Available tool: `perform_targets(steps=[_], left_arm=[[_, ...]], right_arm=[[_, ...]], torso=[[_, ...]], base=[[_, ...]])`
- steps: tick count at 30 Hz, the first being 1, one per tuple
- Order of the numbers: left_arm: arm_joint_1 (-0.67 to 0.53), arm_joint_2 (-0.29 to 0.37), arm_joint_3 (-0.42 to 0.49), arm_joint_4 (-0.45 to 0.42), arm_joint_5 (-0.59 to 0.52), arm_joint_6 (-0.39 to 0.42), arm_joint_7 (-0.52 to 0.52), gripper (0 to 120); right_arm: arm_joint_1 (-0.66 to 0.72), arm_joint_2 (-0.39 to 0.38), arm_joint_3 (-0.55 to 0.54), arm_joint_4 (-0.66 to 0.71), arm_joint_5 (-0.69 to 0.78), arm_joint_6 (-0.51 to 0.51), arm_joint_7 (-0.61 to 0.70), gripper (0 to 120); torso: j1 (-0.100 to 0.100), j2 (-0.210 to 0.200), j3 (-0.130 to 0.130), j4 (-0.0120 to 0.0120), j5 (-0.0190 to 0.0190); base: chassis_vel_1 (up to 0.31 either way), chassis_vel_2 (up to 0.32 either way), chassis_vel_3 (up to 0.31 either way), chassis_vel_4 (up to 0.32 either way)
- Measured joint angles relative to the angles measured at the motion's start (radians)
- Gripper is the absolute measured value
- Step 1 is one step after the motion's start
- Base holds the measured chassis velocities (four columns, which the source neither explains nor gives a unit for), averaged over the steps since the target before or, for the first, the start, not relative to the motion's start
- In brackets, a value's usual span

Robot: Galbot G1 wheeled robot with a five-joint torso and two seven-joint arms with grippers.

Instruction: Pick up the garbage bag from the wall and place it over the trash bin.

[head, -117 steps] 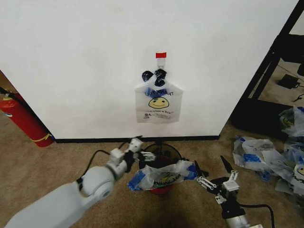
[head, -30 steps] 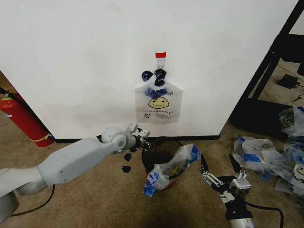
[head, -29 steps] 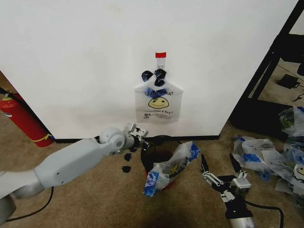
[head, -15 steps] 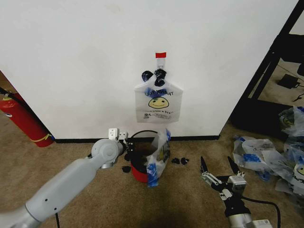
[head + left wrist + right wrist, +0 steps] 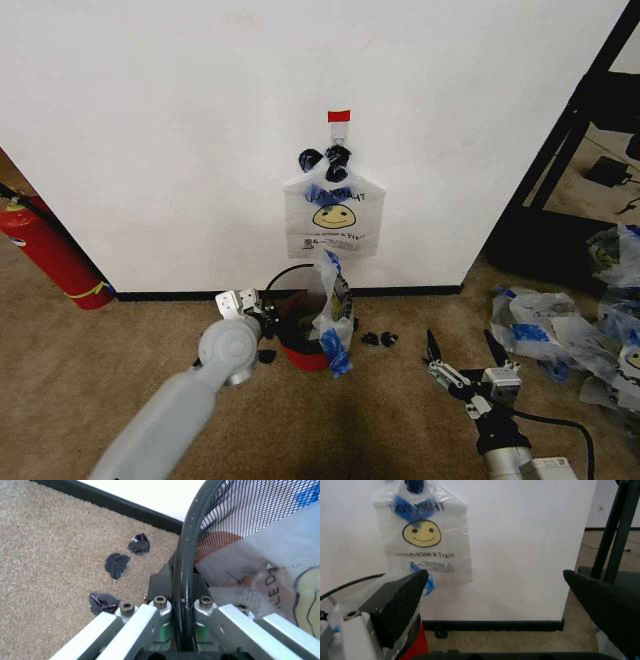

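Note:
The trash bin (image 5: 296,322), black wire mesh with a red base, stands on the carpet just below the wall. The garbage bag (image 5: 332,315), thin and whitish with blue patches, hangs crumpled over the bin's right rim and partly inside it. My left gripper (image 5: 262,306) is shut on the bin's left rim. In the left wrist view the rim (image 5: 189,547) runs between the left gripper's (image 5: 181,592) fingers, with the garbage bag (image 5: 270,573) behind the mesh. My right gripper (image 5: 462,362) is open low on the right, apart from the bin. The right wrist view shows the right gripper (image 5: 497,603) open.
A smooth smiley bag (image 5: 335,215) hangs from a white hook on the wall above the bin. A red fire extinguisher (image 5: 48,254) leans at the left. Bunched white-and-blue bags (image 5: 590,325) and a black rack (image 5: 585,110) are at the right. Black scraps (image 5: 378,339) lie on the carpet.
The left gripper has dragged the bin by its rim back toward the wall and leftward. The bag still hangs over the bin's right rim, much as before. The right gripper has barely moved.

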Motion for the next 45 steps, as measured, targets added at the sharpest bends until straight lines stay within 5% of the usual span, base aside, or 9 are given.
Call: perform_targets(steps=[30,45], left_arm=[[0.015,-0.026,0.072,0.062,0.065,0.050,-0.013,0],[0.014,0.017,0.069,-0.024,0.068,0.148,-0.020,54]], right_arm=[[0.004,0.019,-0.015,-0.027,-0.008,-0.003,0.008,100],[-0.009,-0.007,-0.003,0.017,0.005,-0.030,0.031,100]], torso=[[0.000,0.000,0.000,-0.0002,-0.0005],[0.000,0.000,0.000,0.0000,-0.0002]], base=[[0.000,0.000,0.000,0.000],[0.000,0.000,0.000,0.000]])
